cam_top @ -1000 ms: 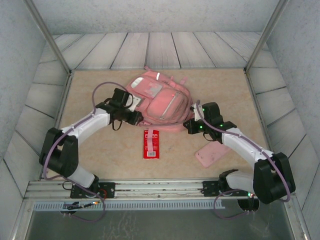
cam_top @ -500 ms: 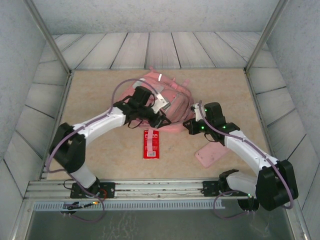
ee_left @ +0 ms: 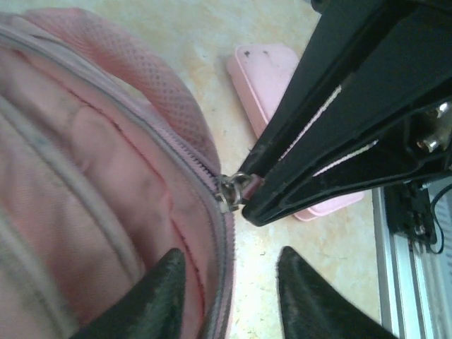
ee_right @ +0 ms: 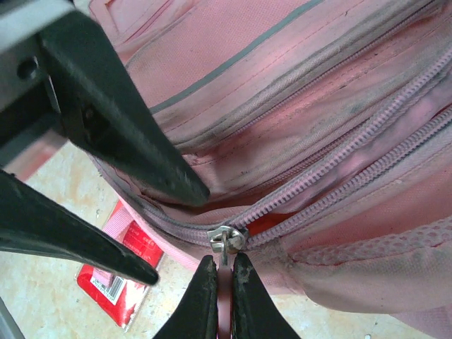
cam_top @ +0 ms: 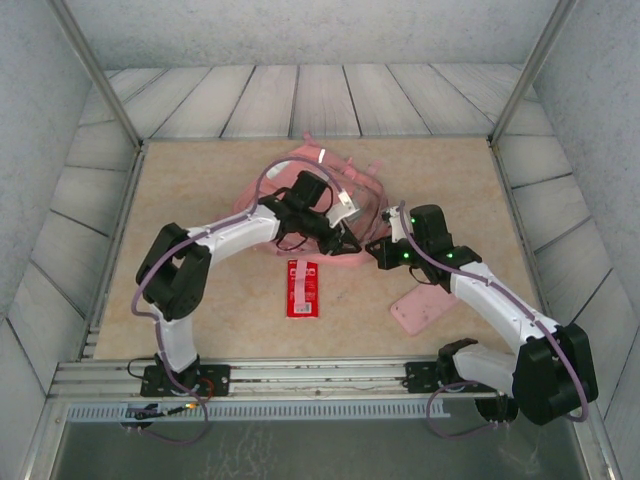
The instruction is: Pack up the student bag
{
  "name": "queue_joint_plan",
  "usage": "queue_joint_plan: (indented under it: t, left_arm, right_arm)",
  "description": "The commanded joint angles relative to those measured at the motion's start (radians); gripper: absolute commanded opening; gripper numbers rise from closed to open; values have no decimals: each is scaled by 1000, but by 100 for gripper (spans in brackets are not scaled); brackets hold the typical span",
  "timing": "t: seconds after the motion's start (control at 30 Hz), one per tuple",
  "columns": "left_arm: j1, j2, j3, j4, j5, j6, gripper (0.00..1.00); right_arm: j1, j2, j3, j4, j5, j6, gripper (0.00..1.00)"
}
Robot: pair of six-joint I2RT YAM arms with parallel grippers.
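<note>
Since half a second ago the left arm has swung further right across the large pink fabric student bag (cam_top: pixel 285 172), and the left gripper (cam_top: pixel 343 238) now hangs over the bag's near right corner. The right gripper (cam_top: pixel 378 250) has barely shifted.

Left gripper (ee_left: pixel 229 282): jaws spread, holding nothing. One dark rounded fingertip (ee_left: pixel 164 286) sits over soft, creased pink fabric, the other over the pale mottled tabletop (ee_left: pixel 332 240), with the bag's zip seam running between them.

Right gripper (ee_right: pixel 224 282): slim black fingers pinched closed on the small metal zip pull (ee_right: pixel 224 239). The left wrist view shows the same pinch just ahead of the left gripper's tips, at the pull (ee_left: pixel 233 191).

Bag (ee_right: pixel 282 85) lies directly ahead of the right gripper: woven pink cloth, grubby lilac zip teeth in two rows, mesh panel at the lower right. A short gap in the zip shows beside the pull.

Flat red plastic packet (cam_top: pixel 302 288) lies on the table (cam_top: pixel 200 180) just left of the right gripper's fingers, near the bag's edge. Smooth flat pink rectangular case (cam_top: pixel 425 310) lies beside the right forearm, apart from the bag.
</note>
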Motion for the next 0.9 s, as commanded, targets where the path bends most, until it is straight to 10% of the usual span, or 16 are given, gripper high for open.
queue_joint_plan:
  t: [0.0, 0.33, 0.87]
  left_arm:
    - [-6, 24, 6, 4, 45, -13, 27]
    - [25, -62, -72, 6, -118, -132, 0]
    - [307, -378, -303, -109, -512, -237, 0]
  right_arm:
    - [-4, -39, 25, 48, -32, 4, 0]
    - [-23, -73, 23, -37, 213, 25, 0]
    - [-144, -74, 76, -143, 318, 95, 0]
